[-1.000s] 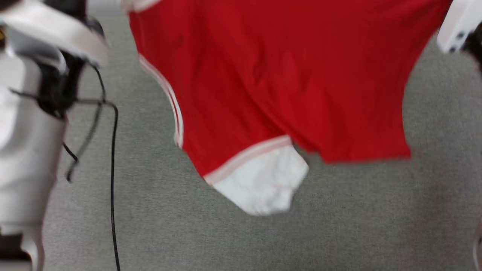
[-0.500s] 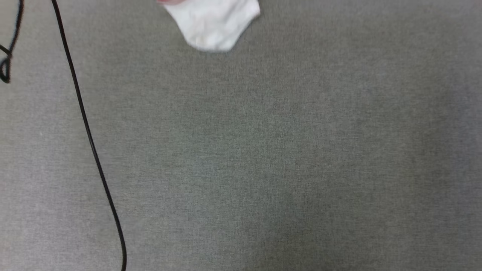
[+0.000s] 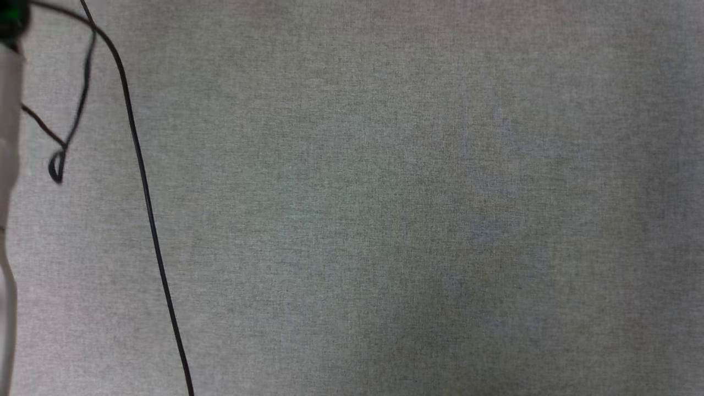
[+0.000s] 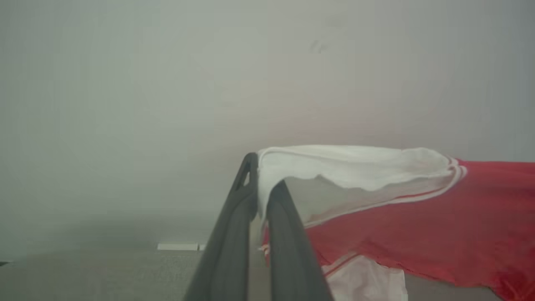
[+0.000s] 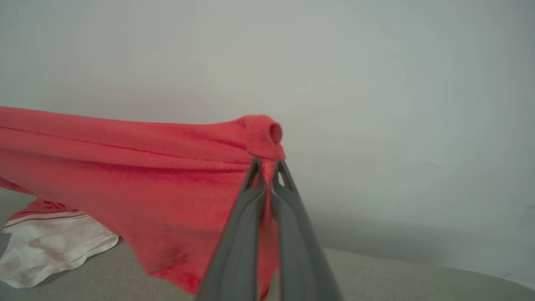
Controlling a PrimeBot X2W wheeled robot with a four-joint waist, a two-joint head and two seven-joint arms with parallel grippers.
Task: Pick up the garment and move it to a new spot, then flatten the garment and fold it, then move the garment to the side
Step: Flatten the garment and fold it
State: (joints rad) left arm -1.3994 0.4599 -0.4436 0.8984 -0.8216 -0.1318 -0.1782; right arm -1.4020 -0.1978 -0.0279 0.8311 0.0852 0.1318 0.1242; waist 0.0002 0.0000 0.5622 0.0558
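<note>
The garment (image 4: 439, 221) is red fabric with white cuff panels and thin stripe trim, stretched in the air between both arms. In the left wrist view my left gripper (image 4: 260, 184) is shut on a white cuff edge, and the red cloth runs off to the right. In the right wrist view my right gripper (image 5: 267, 166) is shut on a bunched red corner of the garment (image 5: 146, 167), which sags to the left. A white cuff (image 5: 50, 246) rests on the grey surface below.
The head view looks straight down on a grey fabric surface (image 3: 385, 220). A black cable (image 3: 148, 209) crosses its left side, beside a pale part of my body (image 3: 6, 165) at the left edge. A plain pale wall (image 4: 167, 104) stands behind the garment.
The head view has swung away from the garment, which slid out past the top edge. It now faces bare grey surface and the cable. Both grips stay shut.
</note>
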